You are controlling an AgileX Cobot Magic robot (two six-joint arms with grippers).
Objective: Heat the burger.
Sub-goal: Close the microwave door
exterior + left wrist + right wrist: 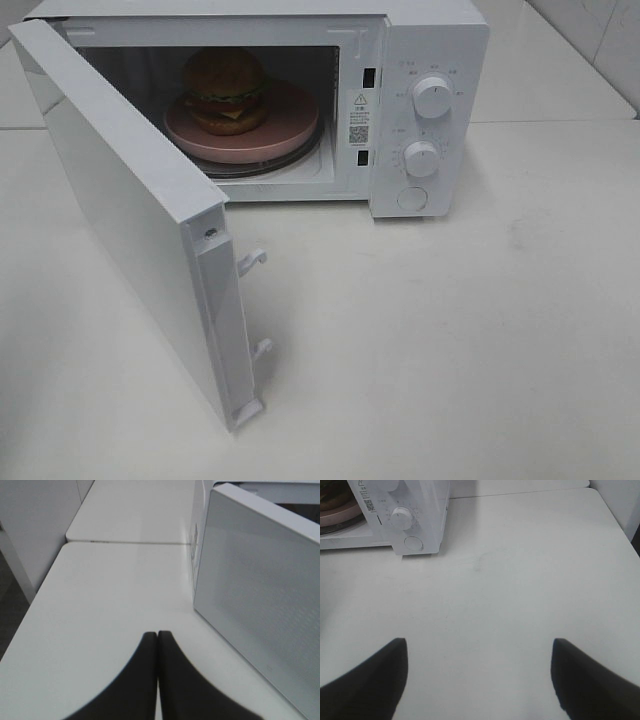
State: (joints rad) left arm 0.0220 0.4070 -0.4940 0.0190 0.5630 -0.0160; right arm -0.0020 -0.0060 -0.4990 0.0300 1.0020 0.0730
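Note:
The burger (225, 90) with a brown bun, lettuce and cheese sits on a pink round plate (285, 125) inside the white microwave (430, 40). The microwave door (130, 210) stands wide open toward the front left. Neither arm shows in the high view. My left gripper (158, 636) is shut and empty, above the table beside the outer face of the door (260, 610). My right gripper (479, 647) is open and empty, over the bare table in front of the microwave's control panel (407, 520); the plate's edge (340, 512) shows there.
Two white knobs (431, 97) and a round button (411, 198) are on the control panel. Door latches (252, 262) stick out from the door's edge. The white table (450, 350) spreads to the front and right; a seam and the table's edge show in the left wrist view (45, 590).

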